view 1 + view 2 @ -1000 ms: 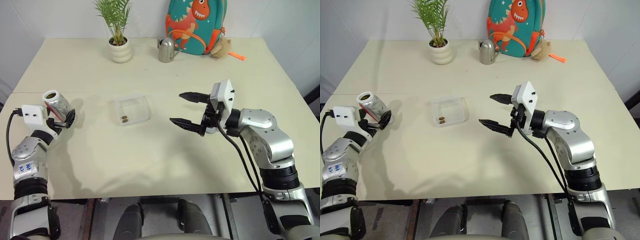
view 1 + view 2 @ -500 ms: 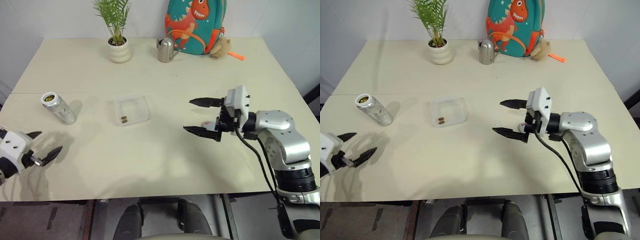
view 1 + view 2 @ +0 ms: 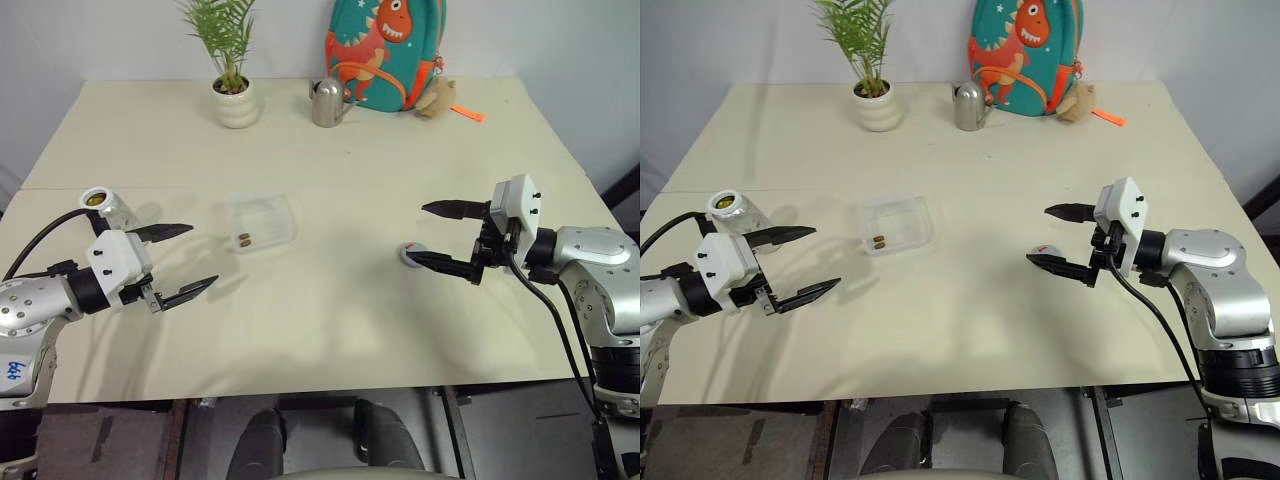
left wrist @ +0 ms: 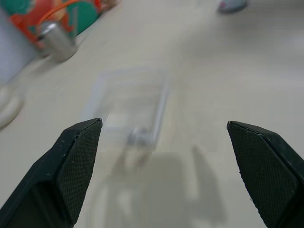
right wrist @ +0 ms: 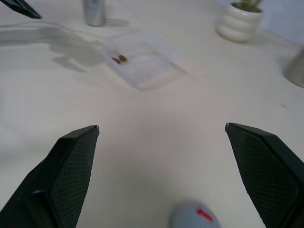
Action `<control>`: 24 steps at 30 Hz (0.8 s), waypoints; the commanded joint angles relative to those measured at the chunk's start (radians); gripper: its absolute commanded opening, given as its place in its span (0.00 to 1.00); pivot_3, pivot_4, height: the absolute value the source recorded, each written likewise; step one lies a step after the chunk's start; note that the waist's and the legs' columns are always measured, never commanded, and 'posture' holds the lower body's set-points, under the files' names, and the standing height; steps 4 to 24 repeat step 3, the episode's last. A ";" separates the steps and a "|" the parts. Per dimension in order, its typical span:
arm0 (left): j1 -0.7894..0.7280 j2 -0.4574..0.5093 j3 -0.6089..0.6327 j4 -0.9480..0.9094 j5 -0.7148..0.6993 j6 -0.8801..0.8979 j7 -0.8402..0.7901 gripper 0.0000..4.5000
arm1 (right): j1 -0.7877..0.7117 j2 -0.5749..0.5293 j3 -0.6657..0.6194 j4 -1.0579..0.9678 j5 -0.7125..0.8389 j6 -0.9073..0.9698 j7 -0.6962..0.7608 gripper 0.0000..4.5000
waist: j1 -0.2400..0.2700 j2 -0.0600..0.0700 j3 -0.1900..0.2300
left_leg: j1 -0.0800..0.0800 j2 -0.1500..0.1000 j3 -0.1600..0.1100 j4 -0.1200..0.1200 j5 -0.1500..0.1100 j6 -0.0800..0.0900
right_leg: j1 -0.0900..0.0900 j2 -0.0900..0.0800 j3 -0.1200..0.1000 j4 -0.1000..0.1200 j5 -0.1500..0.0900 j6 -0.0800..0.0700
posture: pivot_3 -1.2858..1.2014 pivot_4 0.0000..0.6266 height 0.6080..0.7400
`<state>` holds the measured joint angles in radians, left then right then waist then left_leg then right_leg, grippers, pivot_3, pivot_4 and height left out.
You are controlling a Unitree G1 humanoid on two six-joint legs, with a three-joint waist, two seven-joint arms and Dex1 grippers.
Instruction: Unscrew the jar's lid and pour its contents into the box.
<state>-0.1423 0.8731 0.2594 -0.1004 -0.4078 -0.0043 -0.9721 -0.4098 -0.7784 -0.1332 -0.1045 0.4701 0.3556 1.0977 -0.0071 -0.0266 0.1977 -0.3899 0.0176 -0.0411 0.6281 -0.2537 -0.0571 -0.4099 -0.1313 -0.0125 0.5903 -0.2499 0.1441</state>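
The jar [image 3: 103,205] stands lidless on the table's left side, with something golden showing in its mouth. Just in front of it my left gripper [image 3: 201,255] is open and holds nothing, its fingers pointing toward the box [image 3: 264,219]. This clear, shallow box lies left of the table's centre, and two brown pieces of the contents [image 3: 246,238] rest in its near corner. To the right, the grey lid [image 3: 409,255] with its red mark lies on the table. My right gripper [image 3: 417,233] is open around and above the lid, its lower finger just beside it.
A potted plant [image 3: 231,98], a metal watering can [image 3: 326,102], a dinosaur backpack [image 3: 378,55] and a small plush toy [image 3: 437,98] line the table's far edge. Bare tabletop lies between the box and the lid.
My left gripper let go of the jar, drew back, then swung in again beside it. My right gripper moved right, and the lid now lies on the table by it.
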 commanded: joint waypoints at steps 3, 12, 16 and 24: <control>-0.133 -0.016 -0.023 0.104 -0.028 0.023 -0.061 1.00 | 0.063 -0.016 -0.088 -0.081 0.014 -0.013 -0.059 1.00 | 0.003 0.000 0.000 | 0.000 0.000 0.000 0.001 0.000 0.000 | 0.000 0.000 0.000 0.000 0.000 0.000 | 0.52 0.24 1.00; -0.133 -0.016 -0.023 0.104 -0.028 0.023 -0.061 1.00 | 0.063 -0.016 -0.088 -0.081 0.014 -0.013 -0.059 1.00 | 0.003 0.000 0.000 | 0.000 0.000 0.000 0.001 0.000 0.000 | 0.000 0.000 0.000 0.000 0.000 0.000 | 0.52 0.24 1.00; -0.133 -0.016 -0.023 0.104 -0.028 0.023 -0.061 1.00 | 0.063 -0.016 -0.088 -0.081 0.014 -0.013 -0.059 1.00 | 0.003 0.000 0.000 | 0.000 0.000 0.000 0.001 0.000 0.000 | 0.000 0.000 0.000 0.000 0.000 0.000 | 0.52 0.24 1.00; -0.133 -0.016 -0.023 0.104 -0.028 0.023 -0.061 1.00 | 0.063 -0.016 -0.088 -0.081 0.014 -0.013 -0.059 1.00 | 0.003 0.000 0.000 | 0.000 0.000 0.000 0.001 0.000 0.000 | 0.000 0.000 0.000 0.000 0.000 0.000 | 0.52 0.24 1.00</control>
